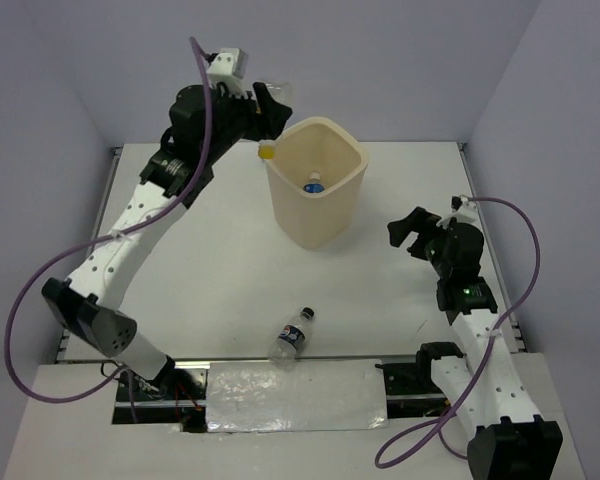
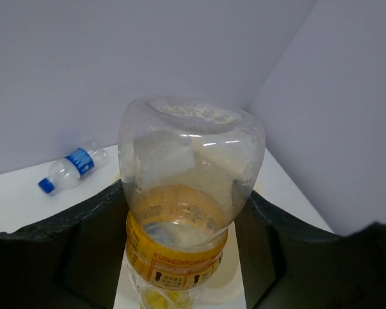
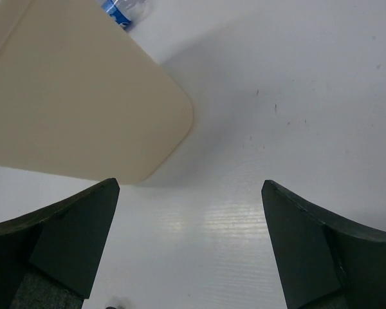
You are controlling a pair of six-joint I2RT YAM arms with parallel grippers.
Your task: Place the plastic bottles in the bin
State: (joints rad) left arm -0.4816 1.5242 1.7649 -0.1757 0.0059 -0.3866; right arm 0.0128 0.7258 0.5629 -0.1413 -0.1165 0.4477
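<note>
The dark-labelled, black-capped clear bottle (image 1: pixel 291 335) lies on the white bench (image 1: pixel 210 270) nearest me. My right end effector (image 1: pixel 408 235) stands apart. My left end effector (image 1: pixel 268 118) is clamped on the orange-labelled, yellow-capped clear plastic bottle (image 2: pixel 186 193), cap down at the left rim of the cream plastic bin (image 1: pixel 325 215). Hazard: released here, it may strike that rim and fall outside.

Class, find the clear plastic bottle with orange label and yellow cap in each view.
Top external: orange-labelled bottle above centre, beside tall cream plastic bin.
Left wrist: bottle fills centre, base towards camera.
Right wrist: not in view.
Shared landmark: that bin, top-left in right wrist.
</note>
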